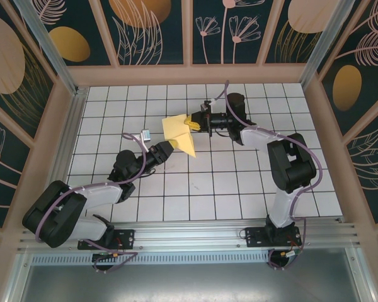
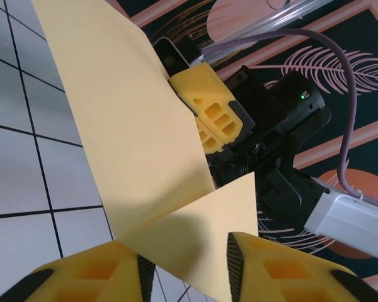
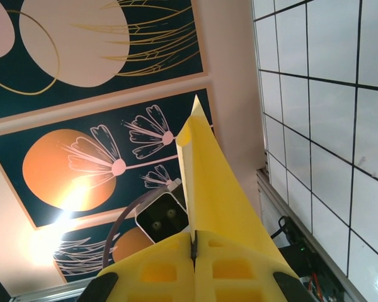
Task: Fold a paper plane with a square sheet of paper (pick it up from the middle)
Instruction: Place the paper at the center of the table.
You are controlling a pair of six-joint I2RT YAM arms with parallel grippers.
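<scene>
The sheet of paper [image 1: 178,131], pale yellow and already folded into overlapping triangular flaps, is seen in the top view toward 11 o'clock from the middle of the white-tiled tabletop [image 1: 239,189]. It is gripped at its 2 o'clock side by the right gripper [image 1: 193,121], whose arm is stretched in from 3 o'clock. In the right wrist view the two yellow fingers [image 3: 233,267] are pressed together with no gap, and the paper is clamped between them. From there a creased edge is carried up to a sharp point, with a flap spread off to one side.

The left gripper [image 1: 169,148] is placed at the sheet's 7 o'clock corner, well apart from the right gripper. In the left wrist view its yellow fingers [image 2: 88,274] are seen at the bottom edge, spaced apart, and a pointed flap of the paper is laid across the gap between them. The pads are not seen pressed onto the paper, so the left gripper is taken as released around that corner rather than clenched on it. In that view the right gripper's yellow fingers are seen behind the sheet, closed on its far edge. Whether the lowest corner is touching the tabletop cannot be told.
</scene>
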